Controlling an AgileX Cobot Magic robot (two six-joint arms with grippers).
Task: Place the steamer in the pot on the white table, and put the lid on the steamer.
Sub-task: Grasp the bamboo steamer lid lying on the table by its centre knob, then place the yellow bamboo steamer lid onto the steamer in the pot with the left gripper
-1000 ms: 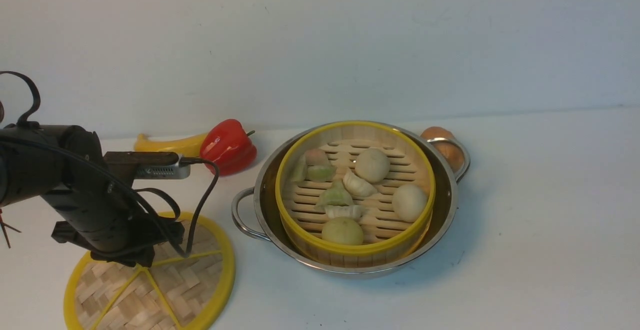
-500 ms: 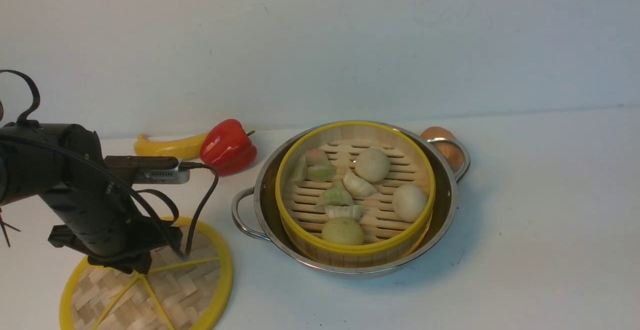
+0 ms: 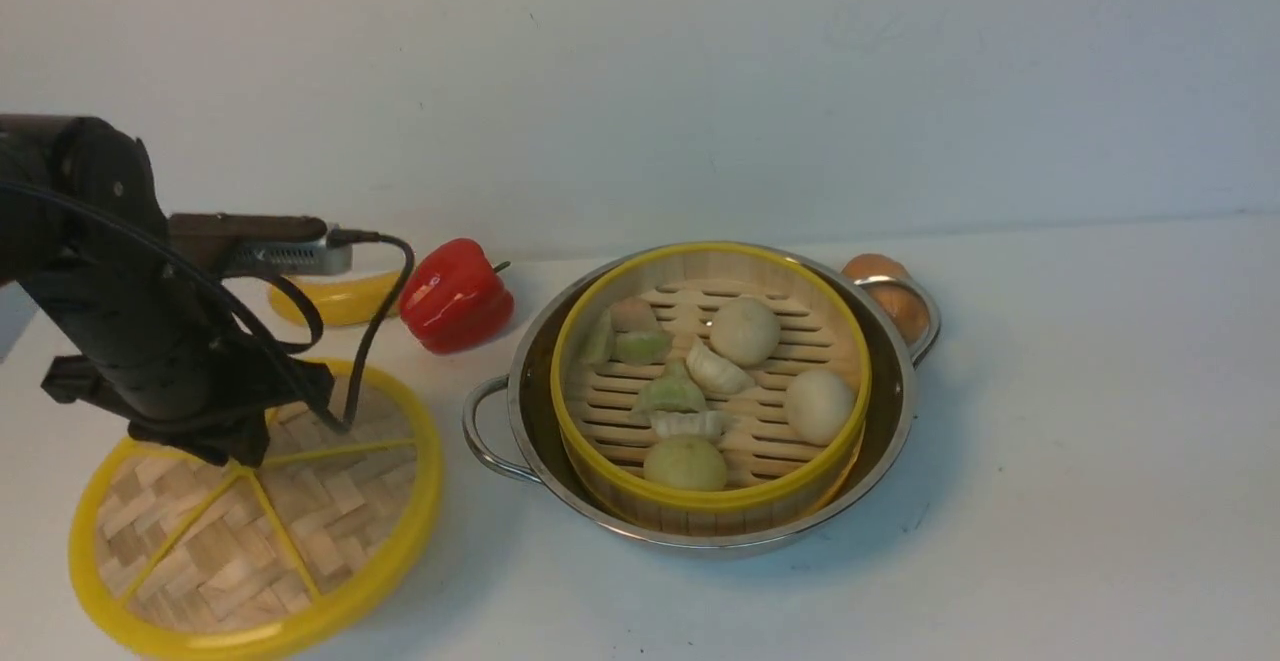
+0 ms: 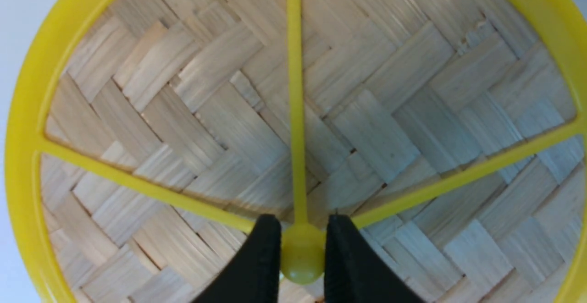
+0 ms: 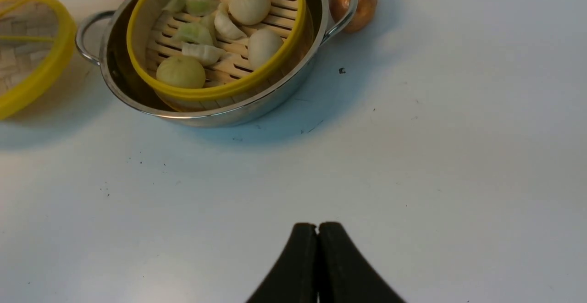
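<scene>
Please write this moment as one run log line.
left gripper: shut on lid | steamer: in pot | right gripper: shut, empty

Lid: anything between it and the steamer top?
Nothing visible. The left gripper is shut on the lid at its centre hub, left of the pot; only bare white table lies between them. The red bell pepper and banana sit farther back, off the line. The buns and dumplings in the steamer appear to sit below its rim.

no readable text, labels, brands or numbers anywhere
</scene>
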